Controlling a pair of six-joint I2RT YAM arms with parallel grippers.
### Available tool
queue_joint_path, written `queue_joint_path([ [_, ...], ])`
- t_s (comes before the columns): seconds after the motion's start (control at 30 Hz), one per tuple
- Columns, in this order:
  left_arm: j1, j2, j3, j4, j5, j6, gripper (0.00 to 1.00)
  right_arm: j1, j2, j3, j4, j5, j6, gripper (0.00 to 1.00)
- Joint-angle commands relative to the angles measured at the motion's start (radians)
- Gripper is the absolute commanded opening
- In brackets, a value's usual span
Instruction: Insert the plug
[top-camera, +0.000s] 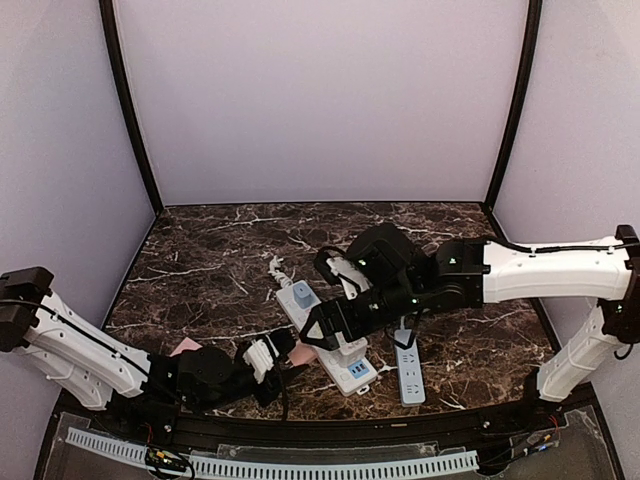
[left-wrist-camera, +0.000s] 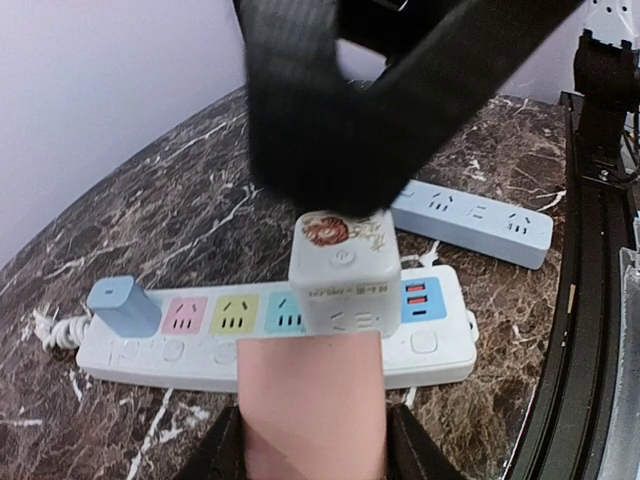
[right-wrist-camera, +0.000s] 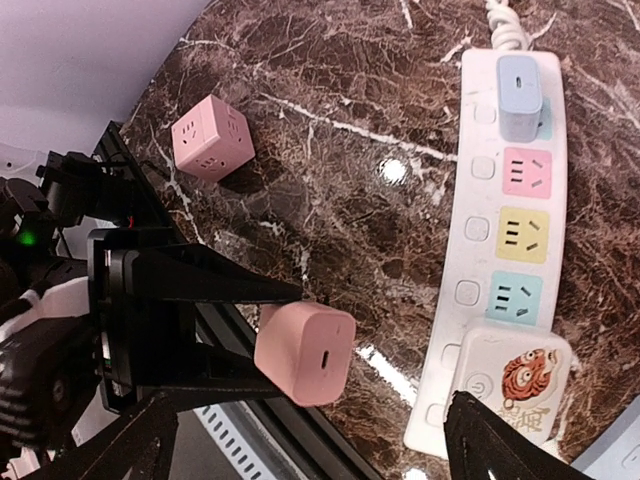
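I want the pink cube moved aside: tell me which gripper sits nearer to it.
Left. The left gripper, shut on the pink plug, sits just right of the pink cube; the right gripper hangs farther off, over the white power strip.

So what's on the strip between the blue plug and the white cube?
Three empty sockets, pink, yellow and teal, between blue plug and white cube; clearest in the right wrist view.

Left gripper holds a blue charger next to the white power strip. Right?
No. The charger in the left gripper is pink, not blue; the left wrist view shows it. The rest stands: it is held next to the white power strip.
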Motion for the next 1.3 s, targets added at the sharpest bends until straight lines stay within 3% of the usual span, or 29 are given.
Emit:
queue_joint_path([
  [0.0,-0.004,0.033,-0.004,0.246,0.097,0.202,0.25,0.007,0.027,0.035,-0.046,-0.098,0.044,0.90],
  [0.47,-0.004,0.046,0.002,0.349,0.137,0.320,0.24,0.004,0.031,0.030,-0.047,-0.246,0.075,0.71],
  [0.83,-0.004,0.082,0.024,0.382,0.144,0.372,0.24,0.003,0.072,0.071,-0.044,-0.308,0.067,0.49],
  [1.03,-0.004,0.090,0.027,0.384,0.143,0.371,0.24,0.004,0.085,0.081,-0.043,-0.310,0.071,0.46],
  [1.27,-0.004,0.102,0.028,0.410,0.136,0.360,0.24,0.004,0.084,0.080,-0.004,-0.284,0.075,0.49],
])
